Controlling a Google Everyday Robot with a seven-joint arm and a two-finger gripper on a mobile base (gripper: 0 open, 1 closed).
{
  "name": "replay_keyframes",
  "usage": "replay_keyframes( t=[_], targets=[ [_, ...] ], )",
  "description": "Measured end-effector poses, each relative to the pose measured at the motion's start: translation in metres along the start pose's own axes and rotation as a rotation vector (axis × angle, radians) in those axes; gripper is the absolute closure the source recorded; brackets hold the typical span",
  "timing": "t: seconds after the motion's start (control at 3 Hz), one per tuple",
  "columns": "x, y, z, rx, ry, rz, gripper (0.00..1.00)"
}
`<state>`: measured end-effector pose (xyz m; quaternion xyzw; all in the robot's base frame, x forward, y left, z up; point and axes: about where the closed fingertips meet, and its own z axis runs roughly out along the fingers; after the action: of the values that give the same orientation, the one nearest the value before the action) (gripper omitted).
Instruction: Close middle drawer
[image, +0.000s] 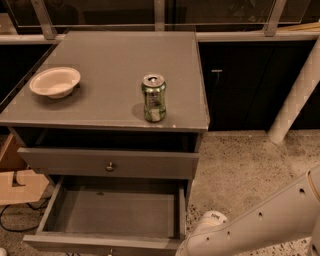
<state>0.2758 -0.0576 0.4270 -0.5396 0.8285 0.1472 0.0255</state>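
The grey cabinet (110, 55) fills the left of the camera view. Its middle drawer (115, 212) is pulled far out from the cabinet's front, showing a bare, empty floor, and its front panel lies along the lower edge of the view. Above it, the uppermost drawer (65, 161) stands partly open, its small round knob (110, 166) at centre. The lowest drawer cannot be seen, since the middle one hides it. On the cabinet's top a pale bowl (55, 81) rests near the left edge and a green can (154, 98) stands upright towards the front right. Both are well apart from the work and out of the way of a push. The white arm (270, 210) slants in from the cabinet's right side over the speckled floor (240, 160), reaching low towards the cabinet's front. The gripper (190, 246) is at the arm's low end, just beside the middle drawer's front right corner, and the edge of the view largely cuts it off. I cannot tell whether it is released or clenched. It probably sits this low and close so that it can get in front of the panel and press it back into the cabinet. I judge the closing not yet begun. A push near the corner could skew the drawer in its runners, so pressing nearer the panel's middle would serve better.
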Motion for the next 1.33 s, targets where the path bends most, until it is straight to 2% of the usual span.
replay_keyframes(
  t=[0.33, 0.67, 1.0, 1.33],
  targets=[
    [-0.013, -0.016, 0.006, 0.023, -0.010, -0.026, 1.00],
    [-0.014, -0.017, 0.007, 0.024, -0.010, -0.023, 1.00],
    [-0.017, -0.029, 0.015, 0.034, -0.023, 0.019, 1.00],
    [-0.037, -0.051, 0.021, 0.068, -0.068, 0.012, 1.00]
  ],
)
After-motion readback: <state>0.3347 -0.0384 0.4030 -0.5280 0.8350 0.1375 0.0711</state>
